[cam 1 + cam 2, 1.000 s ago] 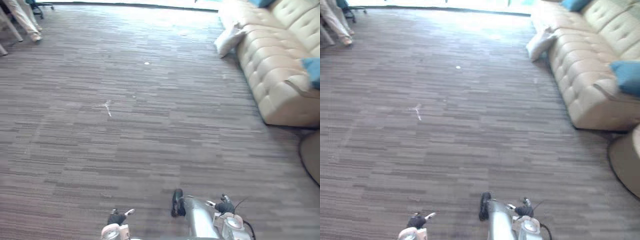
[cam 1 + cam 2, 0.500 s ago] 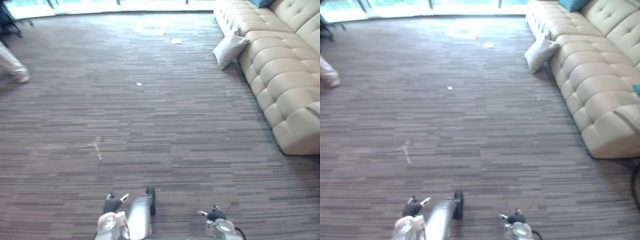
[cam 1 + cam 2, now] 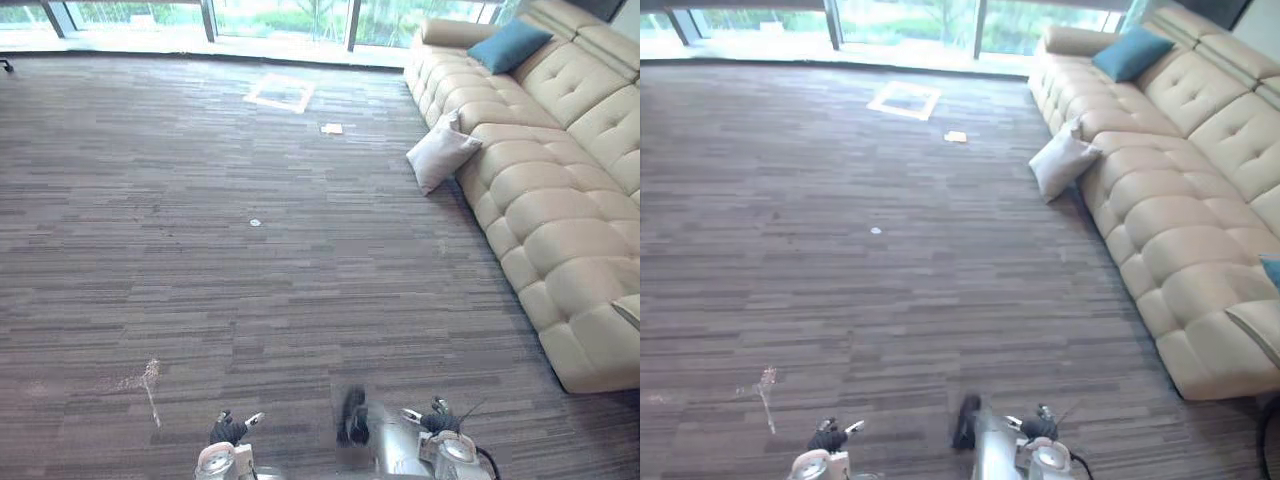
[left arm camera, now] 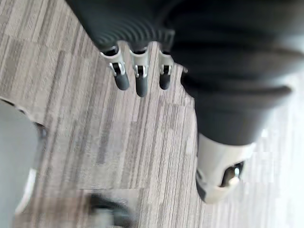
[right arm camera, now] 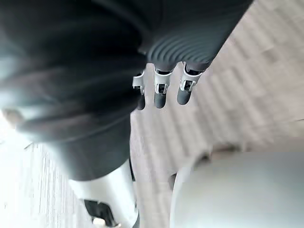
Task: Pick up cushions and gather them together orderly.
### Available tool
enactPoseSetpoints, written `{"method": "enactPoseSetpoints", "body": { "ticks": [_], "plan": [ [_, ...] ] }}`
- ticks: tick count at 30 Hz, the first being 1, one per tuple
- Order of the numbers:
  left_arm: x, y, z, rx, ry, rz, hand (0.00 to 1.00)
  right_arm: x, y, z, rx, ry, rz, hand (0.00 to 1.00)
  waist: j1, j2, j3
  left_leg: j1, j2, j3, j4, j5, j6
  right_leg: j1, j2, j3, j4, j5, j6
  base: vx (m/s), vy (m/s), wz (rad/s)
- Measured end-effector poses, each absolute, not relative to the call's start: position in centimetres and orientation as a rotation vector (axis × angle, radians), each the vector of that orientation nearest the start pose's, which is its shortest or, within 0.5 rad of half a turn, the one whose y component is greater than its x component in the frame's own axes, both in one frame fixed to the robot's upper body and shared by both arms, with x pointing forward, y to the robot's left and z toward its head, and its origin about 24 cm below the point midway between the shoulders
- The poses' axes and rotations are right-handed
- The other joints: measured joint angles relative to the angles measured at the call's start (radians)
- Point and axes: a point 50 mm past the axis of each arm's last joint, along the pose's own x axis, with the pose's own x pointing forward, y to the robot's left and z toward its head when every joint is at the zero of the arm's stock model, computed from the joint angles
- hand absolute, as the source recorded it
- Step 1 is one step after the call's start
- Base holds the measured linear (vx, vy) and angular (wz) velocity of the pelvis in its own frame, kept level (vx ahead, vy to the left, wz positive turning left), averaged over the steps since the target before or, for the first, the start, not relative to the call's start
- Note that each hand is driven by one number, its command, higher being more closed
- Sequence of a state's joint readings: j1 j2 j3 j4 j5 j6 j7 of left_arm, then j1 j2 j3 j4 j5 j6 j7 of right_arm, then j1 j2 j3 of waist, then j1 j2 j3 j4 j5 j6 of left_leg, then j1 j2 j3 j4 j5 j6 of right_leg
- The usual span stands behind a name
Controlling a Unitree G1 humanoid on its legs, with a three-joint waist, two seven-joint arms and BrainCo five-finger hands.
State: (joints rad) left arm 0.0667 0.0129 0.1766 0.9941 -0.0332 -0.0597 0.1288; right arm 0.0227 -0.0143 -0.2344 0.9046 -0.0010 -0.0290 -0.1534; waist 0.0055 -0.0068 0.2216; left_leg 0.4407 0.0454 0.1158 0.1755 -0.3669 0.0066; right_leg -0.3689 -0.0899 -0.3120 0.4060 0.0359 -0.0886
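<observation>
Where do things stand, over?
Left hand open, right hand open, both empty. White square cushion on carpet against beige tufted sofa; teal cushion on its seat. No obstacle between.

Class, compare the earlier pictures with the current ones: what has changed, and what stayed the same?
Nothing was moved, grasped or released. The whole picture shifted, so the camera moved; the windows now show. The white cushion still leans on the floor against the sofa, the teal cushion lies on it, and the left hand and right hand hang open, empty.
</observation>
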Motion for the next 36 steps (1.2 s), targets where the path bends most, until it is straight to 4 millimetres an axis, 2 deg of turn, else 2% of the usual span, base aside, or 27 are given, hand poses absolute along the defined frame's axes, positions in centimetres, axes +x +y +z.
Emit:
{"method": "enactPoseSetpoints", "body": {
  "ticks": [1,2,3,4,5,6,7,8,10,11,13,14,15,16,17,18,22,23,24,26,29,30,32,33,34,35,36],
  "plan": [
    [11.2,18.4,-15.5,-0.038,1.003,0.317,0.00,14.5,-19.9,-13.8,0.019,0.892,-0.376,0.00,0.001,0.012,-0.001,-0.002,0.012,-0.013,0.026,0.003,-0.004,-0.006,0.002,-0.004,0.047,-0.033,-0.016,0.82,-0.197,0.52],
    [11.1,17.8,-15.6,-0.051,1.008,0.309,0.00,14.9,-20.3,-13.5,0.009,0.870,-0.373,0.00,0.001,0.047,-0.006,-0.033,0.043,-0.036,0.150,0.027,-0.039,-0.005,0.003,-0.028,0.145,-0.129,-0.015,0.95,-0.261,0.28],
    [11.4,17.4,-15.5,-0.066,1.001,0.306,0.00,14.9,-20.7,-13.4,-0.001,0.868,-0.377,0.00,-0.001,0.074,0.000,-0.112,0.073,-0.057,0.371,0.109,-0.065,0.038,0.016,-0.048,0.178,-0.209,-0.012,0.79,-0.216,0.25],
    [11.6,17.4,-15.5,-0.068,0.998,0.307,0.00,14.9,-20.9,-13.4,-0.004,0.870,-0.378,0.00,-0.002,0.082,0.002,-0.146,0.083,-0.066,0.456,0.161,-0.074,0.059,0.022,-0.051,0.176,-0.228,-0.014,0.92,-0.203,0.13],
    [11.6,17.4,-15.5,-0.085,0.995,0.322,0.00,14.8,-21.1,-13.4,-0.011,0.878,-0.382,0.00,0.003,0.097,0.009,-0.275,0.133,-0.078,0.731,0.365,-0.132,0.143,0.056,-0.049,0.143,-0.275,-0.020,0.74,-0.116,-0.01],
    [11.9,17.7,-15.3,-0.090,0.979,0.335,0.00,14.6,-21.0,-13.5,-0.008,0.889,-0.386,0.00,0.002,0.110,0.015,-0.365,0.190,-0.034,0.923,0.310,-0.096,0.237,0.087,-0.044,0.097,-0.299,-0.027,0.89,-0.131,-0.09],
    [12.0,18.0,-15.2,-0.085,0.969,0.341,0.00,14.5,-20.8,-13.7,-0.002,0.897,-0.386,0.00,0.005,0.098,0.025,-0.397,0.203,-0.011,0.981,0.276,-0.078,0.287,0.093,-0.039,0.075,-0.307,-0.031,0.72,-0.104,-0.16],
    [12.3,18.9,-14.8,-0.061,0.946,0.353,0.00,14.1,-19.9,-14.1,0.024,0.925,-0.381,0.00,0.016,0.056,0.035,-0.484,0.207,0.031,1.035,0.211,-0.061,0.400,0.092,-0.016,0.001,-0.322,-0.023,0.70,-0.090,-0.24],
    [13.0,19.7,-14.3,-0.044,0.909,0.363,0.00,13.8,-19.2,-14.4,0.049,0.946,-0.378,0.00,0.030,0.028,0.029,-0.619,0.204,0.077,0.985,0.150,-0.048,0.514,0.087,0.009,-0.111,-0.320,-0.019,0.67,-0.065,-0.32],
    [13.6,20.0,-13.9,-0.043,0.868,0.367,0.00,13.9,-19.0,-14.5,0.063,0.952,-0.376,0.00,0.042,0.018,0.036,-0.708,0.188,0.104,0.854,0.115,-0.038,0.583,0.074,0.025,-0.178,-0.321,-0.009,0.66,0.027,-0.49],
    [14.2,20.0,-13.4,-0.060,0.828,0.374,0.00,13.5,-18.9,-14.8,0.063,0.978,-0.380,0.00,0.061,0.010,0.039,-0.786,0.124,0.113,0.569,0.128,-0.039,0.653,0.039,0.055,-0.230,-0.338,0.042,0.67,0.107,-0.58],
    [14.0,19.6,-13.5,-0.073,0.834,0.378,0.00,13.2,-19.2,-14.9,0.056,0.990,-0.390,0.00,0.069,0.024,0.035,-0.788,0.077,0.071,0.271,0.211,-0.067,0.689,0.029,0.090,-0.249,-0.354,0.065,0.54,0.157,-0.58],
    [13.7,19.6,-13.6,-0.079,0.840,0.382,0.00,13.0,-19.4,-14.9,0.049,0.995,-0.393,0.00,0.075,0.037,0.028,-0.788,0.074,0.050,0.161,0.251,-0.076,0.707,0.039,0.116,-0.256,-0.366,0.080,0.71,0.257,-0.92],
    [13.6,19.7,-13.7,-0.094,0.843,0.395,0.00,12.5,-19.4,-15.2,0.043,1.022,-0.395,0.00,0.091,0.040,0.022,-0.783,0.061,0.024,0.182,0.396,-0.057,0.740,0.025,0.172,-0.259,-0.388,0.086,0.73,0.321,-0.79],
    [13.8,20.8,-13.4,-0.070,0.832,0.408,0.00,13.0,-18.1,-15.2,0.072,1.017,-0.375,0.00,0.093,-0.014,0.014,-0.790,0.038,0.054,0.227,0.348,-0.030,0.732,-0.023,0.211,-0.229,-0.372,0.075,0.87,0.369,-0.66],
    [14.0,21.0,-13.3,-0.069,0.824,0.412,0.00,12.9,-17.7,-15.2,0.082,1.015,-0.372,0.00,0.094,-0.030,0.012,-0.790,0.033,0.068,0.249,0.323,-0.018,0.713,-0.041,0.229,-0.195,-0.357,0.079,0.70,0.295,-0.44],
    [13.8,21.6,-13.5,-0.074,0.839,0.437,0.00,12.7,-17.1,-15.3,0.100,1.014,-0.365,0.00,0.103,-0.073,0.011,-0.670,-0.014,0.139,0.356,0.128,0.022,0.480,-0.134,0.361,0.433,-0.164,0.248,0.64,0.288,-0.36],
    [13.5,21.4,-13.7,-0.078,0.861,0.436,0.00,13.0,-17.4,-15.1,0.093,0.995,-0.368,0.00,0.096,-0.067,0.014,-0.601,-0.025,0.141,0.354,0.085,0.024,0.417,-0.148,0.341,0.600,-0.149,0.256,0.59,0.201,-0.13],
    [13.2,20.9,-14.0,-0.082,0.882,0.438,0.00,13.1,-17.8,-14.9,0.086,0.973,-0.375,0.00,0.083,-0.047,0.020,-0.505,-0.025,0.146,0.332,0.040,0.030,0.339,-0.160,0.276,0.730,-0.175,0.215,0.58,0.182,-0.10],
    [12.9,20.8,-14.2,-0.067,0.899,0.432,0.00,13.4,-18.0,-14.5,0.084,0.941,-0.378,0.00,0.072,-0.045,0.021,-0.389,-0.023,0.150,0.254,0.012,0.032,0.242,-0.157,0.182,0.758,-0.221,0.165,0.61,0.106,-0.09],
    [12.4,20.4,-14.8,-0.026,0.950,0.383,0.00,14.2,-18.8,-14.0,0.037,0.895,-0.366,0.00,0.035,-0.037,0.026,-0.221,0.003,0.158,0.104,0.013,0.000,0.084,-0.123,-0.028,0.497,-0.283,0.137,0.64,0.015,-0.06],
    [12.1,20.2,-15.0,-0.021,0.971,0.372,0.00,13.7,-19.3,-14.2,0.025,0.918,-0.368,0.00,0.029,-0.032,0.025,-0.151,0.011,0.181,0.034,0.014,-0.001,0.057,-0.085,-0.110,0.247,-0.250,0.119,0.63,-0.009,-0.14],
    [12.0,20.2,-15.1,0.009,0.984,0.343,0.00,14.0,-19.6,-14.1,0.035,0.911,-0.376,0.00,0.013,-0.035,0.026,-0.081,0.000,0.182,-0.031,0.016,-0.008,0.025,-0.025,-0.123,-0.029,-0.157,0.106,0.72,-0.048,-0.01],
    [11.4,20.2,-15.3,0.009,1.002,0.341,0.00,14.1,-19.8,-14.1,0.031,0.909,-0.376,0.00,-0.003,-0.036,0.025,-0.036,-0.009,0.172,-0.041,0.006,-0.037,0.020,0.008,-0.096,-0.138,-0.091,0.068,0.76,-0.086,0.19],
    [11.3,20.0,-15.4,0.003,1.007,0.338,0.00,14.1,-19.9,-14.0,0.032,0.904,-0.379,0.00,-0.010,-0.031,0.026,-0.014,-0.003,0.166,-0.038,-0.001,-0.048,0.023,0.015,-0.066,-0.123,-0.016,-0.001,0.78,-0.099,0.19],
    [11.3,19.2,-15.5,-0.018,1.011,0.320,0.00,14.4,-20.6,-13.8,0.018,0.893,-0.385,0.00,-0.012,0.004,0.016,0.009,0.020,0.153,-0.013,0.011,-0.069,0.010,0.022,-0.065,-0.036,0.012,-0.074,0.92,-0.173,0.02],
    [11.5,18.2,-15.5,-0.033,1.010,0.298,0.00,14.5,-21.2,-13.6,0.009,0.883,-0.399,0.00,-0.006,0.039,0.011,-0.007,0.054,0.141,0.080,0.051,-0.125,0.008,0.032,-0.075,0.050,-0.070,-0.069,0.77,-0.151,-0.07]
  ]
}}
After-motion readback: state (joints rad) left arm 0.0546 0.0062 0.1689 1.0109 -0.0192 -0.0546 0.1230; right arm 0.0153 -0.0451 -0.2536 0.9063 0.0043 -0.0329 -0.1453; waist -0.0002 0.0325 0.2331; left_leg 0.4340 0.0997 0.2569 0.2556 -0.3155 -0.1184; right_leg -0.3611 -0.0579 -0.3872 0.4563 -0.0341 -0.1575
